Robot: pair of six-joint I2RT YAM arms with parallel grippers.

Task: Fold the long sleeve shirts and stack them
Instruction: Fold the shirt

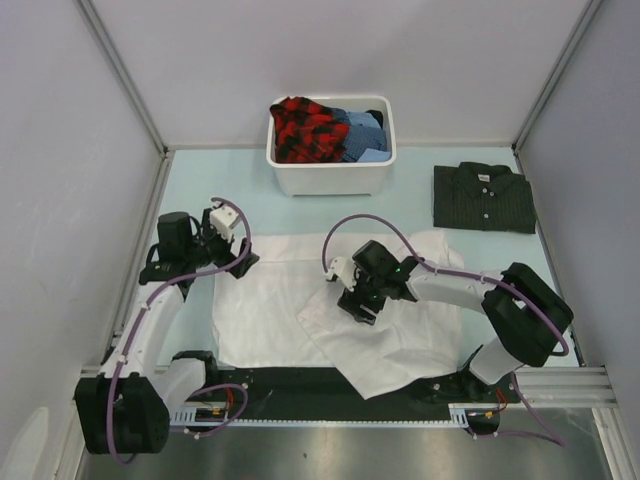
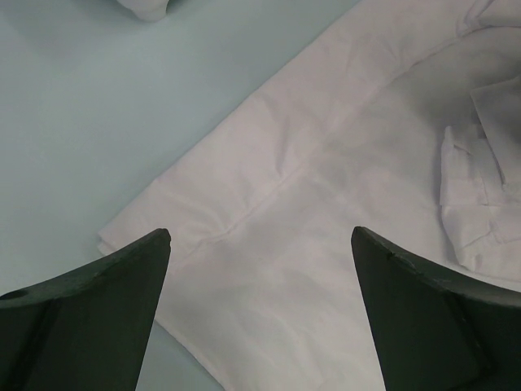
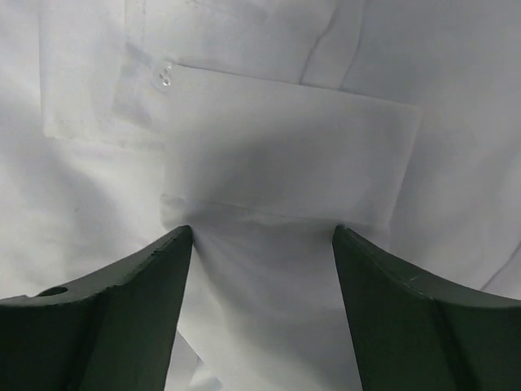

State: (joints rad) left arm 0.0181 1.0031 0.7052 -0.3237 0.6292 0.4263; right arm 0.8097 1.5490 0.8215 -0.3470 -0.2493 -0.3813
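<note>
From above, a pale blue-green desk (image 1: 190,185) stands between plain grey walls (image 1: 60,150). At its far edge a white rectangular plastic tub (image 1: 330,180) holds red-and-black checked cloth (image 1: 300,128) and blue cloth (image 1: 362,132). To the right of the tub, well apart from it, the dark finely striped collared shirt (image 1: 484,197) lies folded flat. The large plain white shirt (image 1: 265,315) is spread over the near middle. Its right part is creased over at an angle and laps onto the black near rail (image 1: 300,385). The left arm (image 1: 150,320) reaches to that shirt's far left corner, and the right arm (image 1: 450,285) bends in over its middle.

In the left wrist view the left fingers (image 2: 89,326) stand wide apart above the white shirt's edge, holding nothing.

In the right wrist view the right fingers (image 3: 106,318) are spread apart, a little less wide, with their tips low at the white cloth. A buttoned cuff lies just ahead of them, and nothing is pinched.
</note>
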